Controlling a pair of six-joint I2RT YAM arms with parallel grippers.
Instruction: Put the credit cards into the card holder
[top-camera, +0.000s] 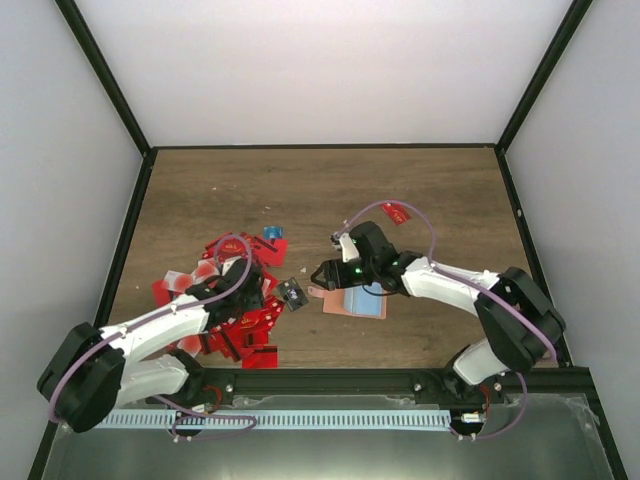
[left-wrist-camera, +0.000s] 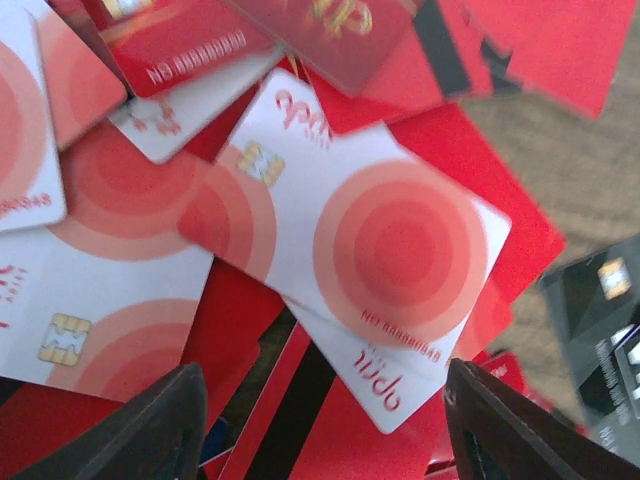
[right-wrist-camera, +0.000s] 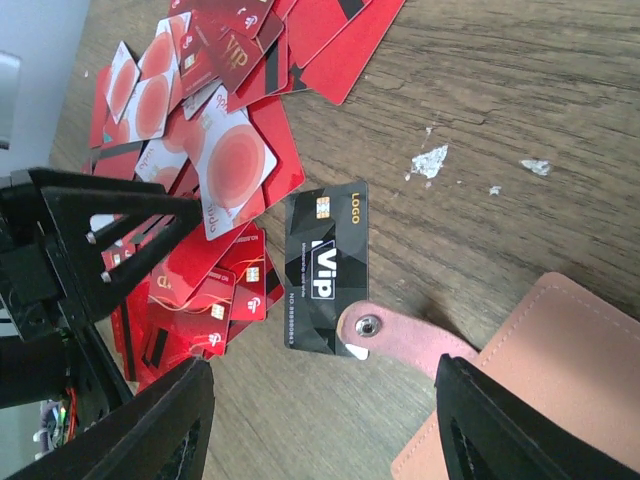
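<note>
The credit cards (top-camera: 225, 310) lie in a loose red heap left of centre. My left gripper (top-camera: 250, 287) hovers just over that heap, open, nothing between its fingers (left-wrist-camera: 150, 430). In its wrist view a pale card with red rings (left-wrist-camera: 390, 240) lies on top of red ones. A black VIP card (right-wrist-camera: 325, 265) rests apart on the wood, beside the heap. The card holder (top-camera: 355, 302) lies open, salmon outside (right-wrist-camera: 545, 385), its snap strap (right-wrist-camera: 400, 335) touching the black card's corner. My right gripper (top-camera: 320, 274) hangs open above the holder's left edge and holds nothing.
A single red card (top-camera: 397, 211) lies far right at the back, and a blue one (top-camera: 271, 233) sits behind the heap. Small white scraps (right-wrist-camera: 430, 160) dot the wood. Black frame rails (top-camera: 130, 240) bound the table's sides. My left gripper's body (right-wrist-camera: 90, 240) shows in the right wrist view.
</note>
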